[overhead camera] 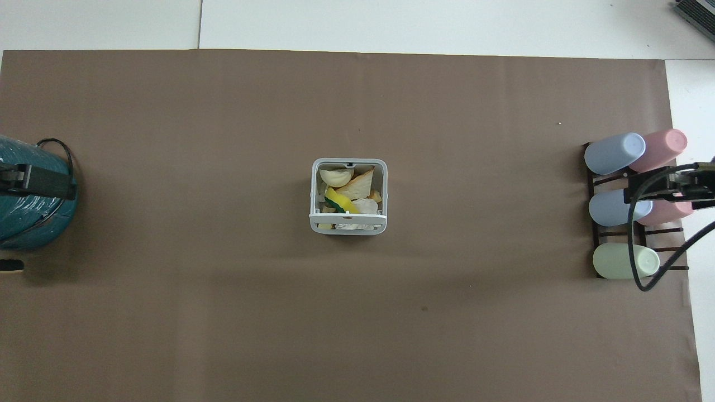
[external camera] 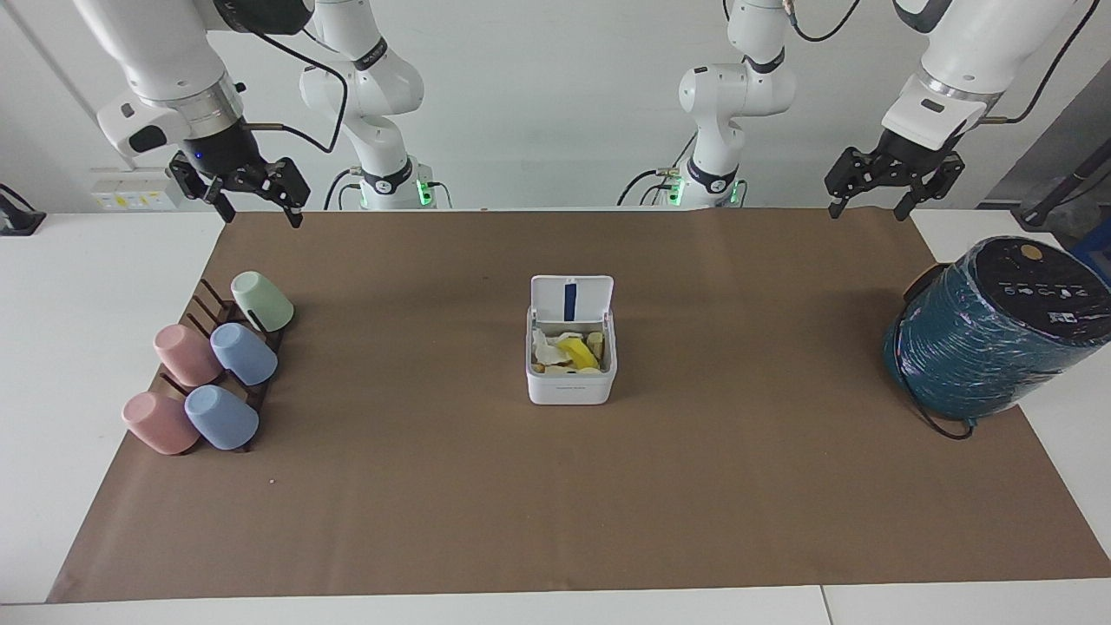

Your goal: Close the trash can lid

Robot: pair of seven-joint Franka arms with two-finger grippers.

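Note:
The trash can (external camera: pixel 570 387) is a small white box in the middle of the brown mat, filled with food scraps; it also shows in the overhead view (overhead camera: pixel 314 192). Its lid (external camera: pixel 591 299) stands upright on the edge nearer the robots, with the blue strip on its underside showing. In the overhead view the lid (overhead camera: pixel 347 215) is seen edge-on. My right gripper (external camera: pixel 260 213) is open and empty, raised over the cup rack at the right arm's end. My left gripper (external camera: pixel 868 208) is open and empty, raised over the teal cylinder at the left arm's end. Both are well apart from the can.
A dark rack (external camera: pixel 208 299) with several pastel cups (external camera: pixel 244 353) lies toward the right arm's end. A large teal wrapped cylinder (external camera: pixel 981 347) with a black top and a cable stands at the left arm's end. The brown mat (external camera: pixel 555 503) covers most of the table.

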